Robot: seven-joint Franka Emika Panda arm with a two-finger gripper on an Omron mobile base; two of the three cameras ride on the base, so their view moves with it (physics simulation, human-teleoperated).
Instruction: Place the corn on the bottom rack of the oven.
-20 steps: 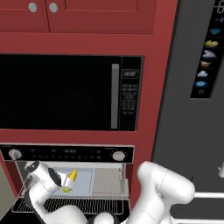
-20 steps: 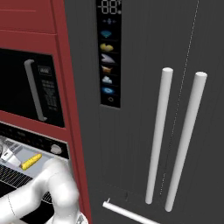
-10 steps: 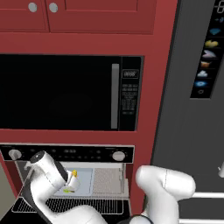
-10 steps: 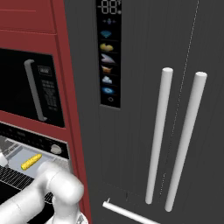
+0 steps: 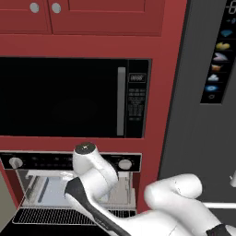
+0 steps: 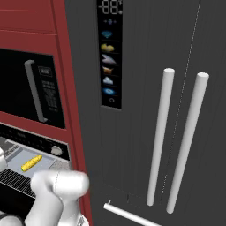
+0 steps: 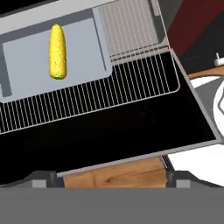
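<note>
Resting inside the open oven (image 6: pixel 26 154), the corn (image 7: pixel 57 51) lies free of the gripper.
Corn lies lengthwise on a pale grey tray set on the bottom rack (image 7: pixel 96 98), which is drawn out over the lowered black door so the cob can be reached from above. Whether the fingers are apart or together cannot be told.

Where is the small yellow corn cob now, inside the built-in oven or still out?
Inside. The small yellow corn cob lies loose on a pale grey tray within the oven cavity, on the silver wire rack.
</note>
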